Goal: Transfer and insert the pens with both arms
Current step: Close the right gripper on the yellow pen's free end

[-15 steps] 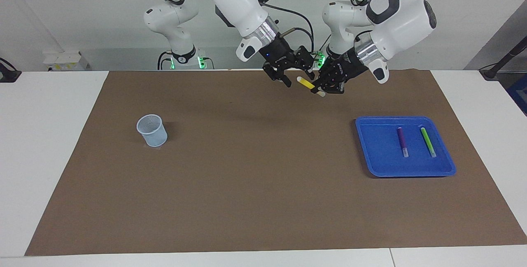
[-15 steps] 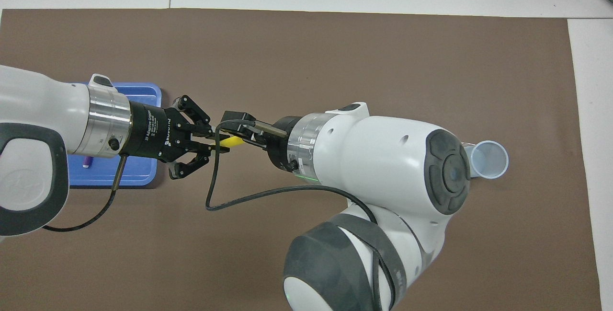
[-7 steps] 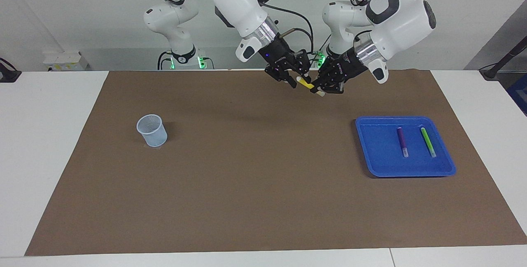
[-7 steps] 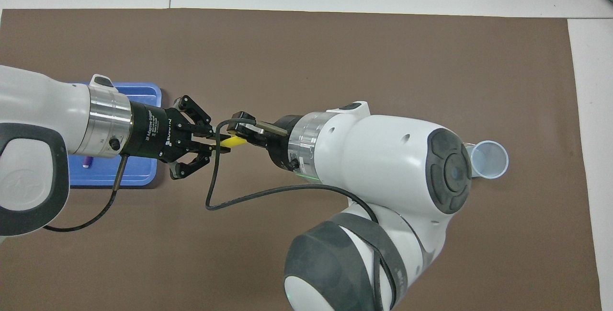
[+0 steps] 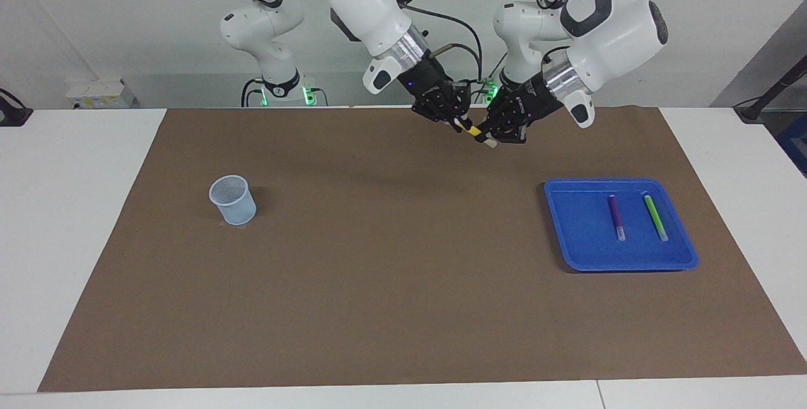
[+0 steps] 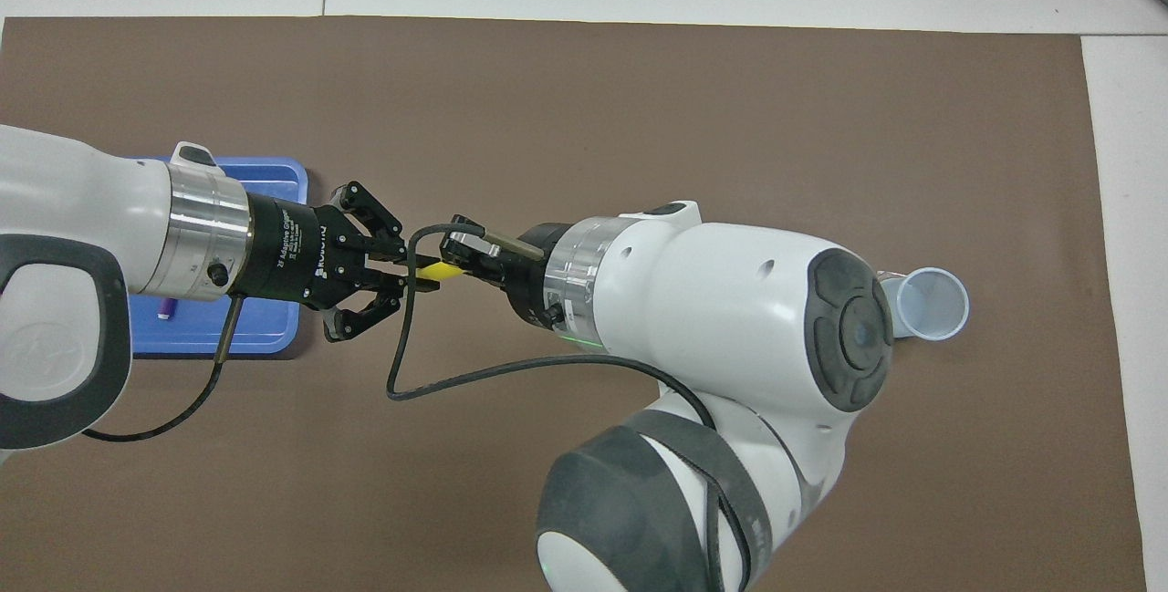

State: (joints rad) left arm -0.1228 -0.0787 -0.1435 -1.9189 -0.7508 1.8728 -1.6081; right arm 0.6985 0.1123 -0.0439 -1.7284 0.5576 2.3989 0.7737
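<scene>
Both hands, left point(image 6: 409, 271) marked "2F Adaptive Gripper", right point(image 6: 456, 256), are clamped on the yellow pen point(image 6: 436, 271).

Yellow pen point(image 5: 471, 131): in the air over the brown mat point(image 5: 403, 283), clamped at both ends.
Left gripper point(image 5: 489, 138): closed on the pale end.
Right gripper point(image 5: 458, 124): closed on the yellow end.
Blue tray point(image 5: 570, 232): holds purple pen point(image 5: 616, 215) and green pen point(image 5: 655, 216), apart.
Cup point(image 5: 232, 200): upright, toward the right arm's end.
</scene>
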